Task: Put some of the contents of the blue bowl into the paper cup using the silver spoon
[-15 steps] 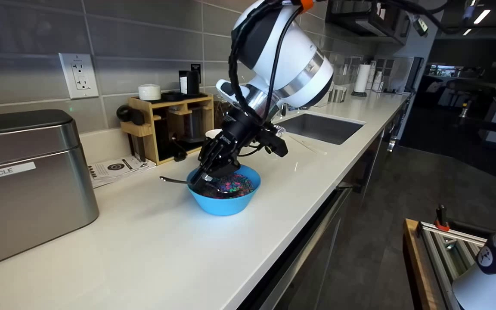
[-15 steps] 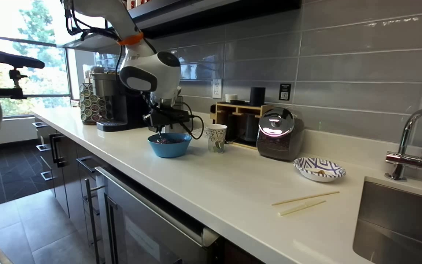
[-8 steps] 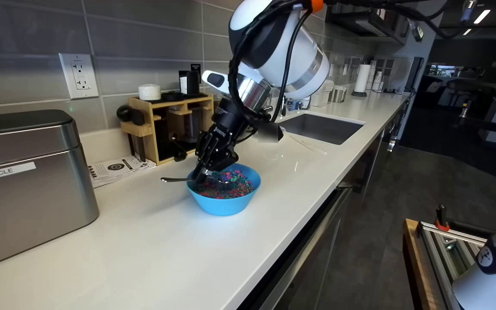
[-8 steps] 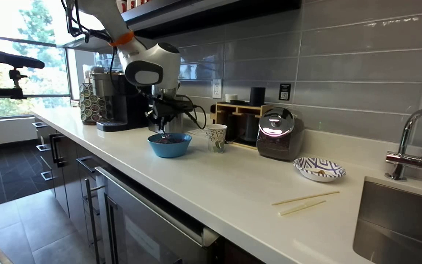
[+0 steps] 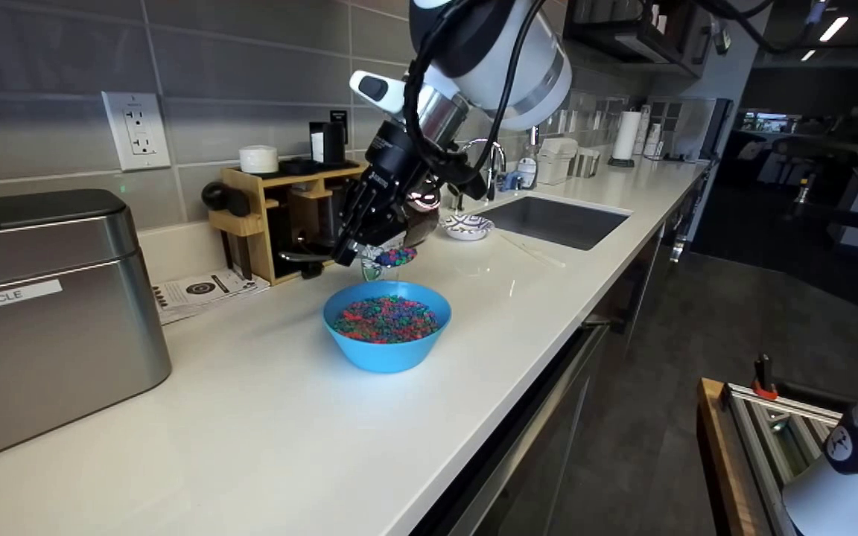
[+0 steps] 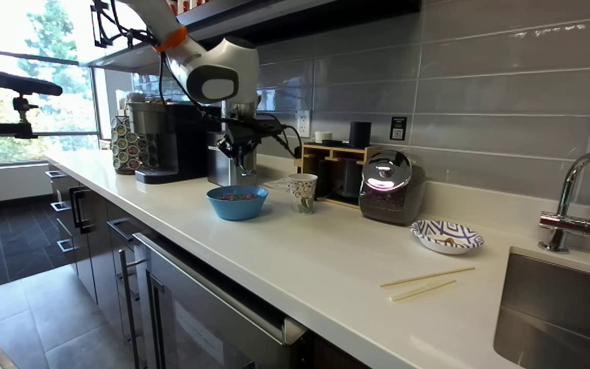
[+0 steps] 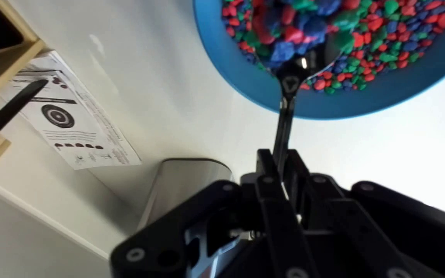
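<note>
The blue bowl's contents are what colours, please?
Contents: red, green and blue, best in the wrist view.

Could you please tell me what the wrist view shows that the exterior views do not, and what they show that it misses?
Only the wrist view clearly shows how the gripper grasps: its two fingers are closed on either side of the handle of the silver spoon.

Only the exterior views show the paper cup, patterned bowl, faucet and sink.

Both kinds share the blue bowl, its multi-coloured contents, the gripper and the spoon; the pieces heaped on the spoon show in the wrist view and in an exterior view.
</note>
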`<action>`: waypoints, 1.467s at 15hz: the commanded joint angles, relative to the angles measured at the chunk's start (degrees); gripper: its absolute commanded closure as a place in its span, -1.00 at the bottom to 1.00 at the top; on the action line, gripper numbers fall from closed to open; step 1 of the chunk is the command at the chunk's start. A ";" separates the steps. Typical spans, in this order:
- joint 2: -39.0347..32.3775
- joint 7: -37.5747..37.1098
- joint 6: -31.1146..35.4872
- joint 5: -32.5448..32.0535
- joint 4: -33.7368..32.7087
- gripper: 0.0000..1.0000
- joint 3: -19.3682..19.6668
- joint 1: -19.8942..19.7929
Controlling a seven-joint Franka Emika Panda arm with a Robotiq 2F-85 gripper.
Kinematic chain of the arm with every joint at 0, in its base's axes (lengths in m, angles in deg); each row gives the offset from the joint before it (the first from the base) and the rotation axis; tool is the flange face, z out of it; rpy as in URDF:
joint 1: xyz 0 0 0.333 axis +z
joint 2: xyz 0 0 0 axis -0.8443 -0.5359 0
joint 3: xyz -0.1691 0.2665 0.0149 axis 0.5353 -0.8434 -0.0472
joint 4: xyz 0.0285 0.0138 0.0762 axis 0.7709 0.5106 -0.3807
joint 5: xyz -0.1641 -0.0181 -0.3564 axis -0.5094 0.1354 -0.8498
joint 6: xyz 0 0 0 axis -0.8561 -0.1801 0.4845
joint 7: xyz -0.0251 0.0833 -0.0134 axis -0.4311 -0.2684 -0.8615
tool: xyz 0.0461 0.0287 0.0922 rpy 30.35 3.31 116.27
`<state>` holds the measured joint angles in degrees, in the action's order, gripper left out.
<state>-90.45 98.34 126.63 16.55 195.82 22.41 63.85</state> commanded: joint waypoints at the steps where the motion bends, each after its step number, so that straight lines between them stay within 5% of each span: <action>1: 1.46 -1.84 -4.66 -4.45 -2.09 0.96 -0.56 -2.99; 5: 1.17 -1.07 -5.09 -3.29 -2.98 0.85 -0.88 -4.17; 22: -0.47 2.53 -9.08 -3.08 -6.81 0.96 0.10 -6.65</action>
<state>-89.87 98.97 120.28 13.53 191.37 22.51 58.71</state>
